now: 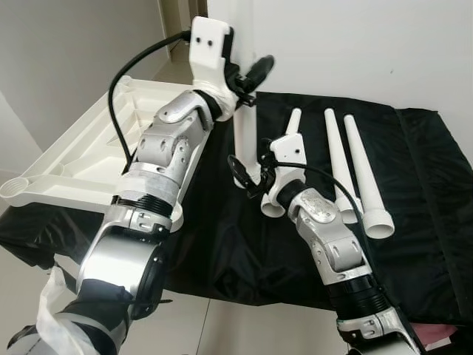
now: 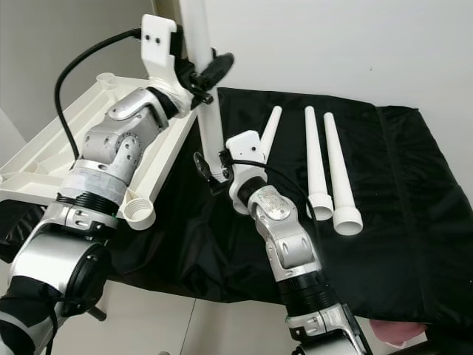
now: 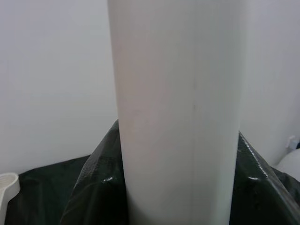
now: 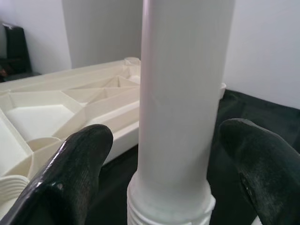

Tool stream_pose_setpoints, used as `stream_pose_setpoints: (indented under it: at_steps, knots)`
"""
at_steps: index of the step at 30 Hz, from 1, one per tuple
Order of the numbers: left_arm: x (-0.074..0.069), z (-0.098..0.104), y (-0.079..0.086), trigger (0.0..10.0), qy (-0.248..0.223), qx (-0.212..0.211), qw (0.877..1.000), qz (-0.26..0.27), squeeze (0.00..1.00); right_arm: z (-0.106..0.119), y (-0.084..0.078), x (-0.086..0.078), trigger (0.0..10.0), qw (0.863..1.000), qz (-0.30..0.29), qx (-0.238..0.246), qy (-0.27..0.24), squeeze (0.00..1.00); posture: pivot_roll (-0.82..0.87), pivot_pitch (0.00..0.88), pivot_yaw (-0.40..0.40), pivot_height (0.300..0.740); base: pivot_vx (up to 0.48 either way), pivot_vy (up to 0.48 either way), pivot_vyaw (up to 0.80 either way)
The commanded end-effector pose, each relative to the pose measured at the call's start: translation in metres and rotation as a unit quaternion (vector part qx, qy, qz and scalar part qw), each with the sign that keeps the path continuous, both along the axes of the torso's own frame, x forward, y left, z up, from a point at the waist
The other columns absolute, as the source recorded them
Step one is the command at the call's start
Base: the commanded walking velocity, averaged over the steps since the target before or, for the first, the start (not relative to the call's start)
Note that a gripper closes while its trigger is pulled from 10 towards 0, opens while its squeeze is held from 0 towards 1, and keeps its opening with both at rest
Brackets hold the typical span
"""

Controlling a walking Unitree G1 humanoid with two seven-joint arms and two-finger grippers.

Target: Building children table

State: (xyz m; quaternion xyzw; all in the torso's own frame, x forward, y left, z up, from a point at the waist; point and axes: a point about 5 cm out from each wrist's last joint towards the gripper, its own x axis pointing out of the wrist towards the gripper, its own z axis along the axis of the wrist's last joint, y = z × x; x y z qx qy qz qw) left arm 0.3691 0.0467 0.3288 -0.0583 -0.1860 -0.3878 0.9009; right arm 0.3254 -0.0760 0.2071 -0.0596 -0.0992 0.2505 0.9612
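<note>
A white table leg stands upright over the black cloth. My left gripper is shut on its upper part, and in the left wrist view the leg is very close. My right gripper is open around the leg's lower end, just above its threaded collar. Its fingers stand a little off either side. The white tabletop lies upside down at the left, ribs up, with a round corner socket facing me. Three more legs lie on the cloth.
A white wall rises right behind the cloth. The tabletop's edge is close to the left of the upright leg. Pale floor shows in front of the cloth, and something pink lies at the near right corner.
</note>
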Motion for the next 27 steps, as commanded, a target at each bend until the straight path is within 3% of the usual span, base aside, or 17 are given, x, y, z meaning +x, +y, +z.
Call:
stream_pose_setpoints:
  at_steps: [1, 11, 27]
  knots:
    - [-0.006, 0.003, -0.004, 10.0, -0.011, 0.006, 1.0, -0.025, 0.0, 0.002, 0.002, 0.004, 10.0, 1.0, -0.005, -0.011, -0.004, 0.0, -0.04, 0.0, 0.065, 0.74, 0.0, 0.0, 0.0]
    - [-0.019, 0.007, -0.017, 10.0, -0.009, -0.005, 0.999, -0.048, 0.0, 0.006, 0.006, 0.02, 10.0, 0.999, -0.023, -0.023, -0.002, 0.0, -0.03, 0.0, 0.063, 0.74, 0.0, 0.0, 0.0]
    - [-0.025, 0.004, -0.024, 10.0, -0.001, 0.004, 0.998, -0.058, 0.0, 0.016, 0.013, 0.024, 10.0, 0.999, -0.015, -0.021, -0.02, 0.0, -0.03, 0.0, 0.065, 0.74, 0.0, 0.0, 0.0]
